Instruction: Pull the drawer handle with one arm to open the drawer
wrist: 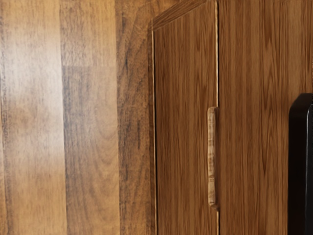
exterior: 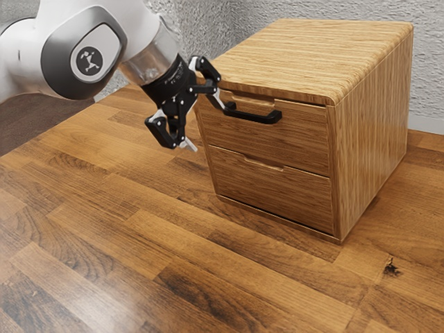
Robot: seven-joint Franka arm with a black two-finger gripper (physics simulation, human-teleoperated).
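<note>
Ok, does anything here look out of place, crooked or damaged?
Just one thing: a small dark blotch on the floor in front of the cabinet, near its corner at the exterior view's right. It breaks the wood grain like a stain or scuff. The cabinet itself stands straight.

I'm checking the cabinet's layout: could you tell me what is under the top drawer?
Under the top drawer sits a second drawer with a wooden pull; the cabinet stands on the wooden floor. Both drawers' insides are hidden behind their fronts.
</note>
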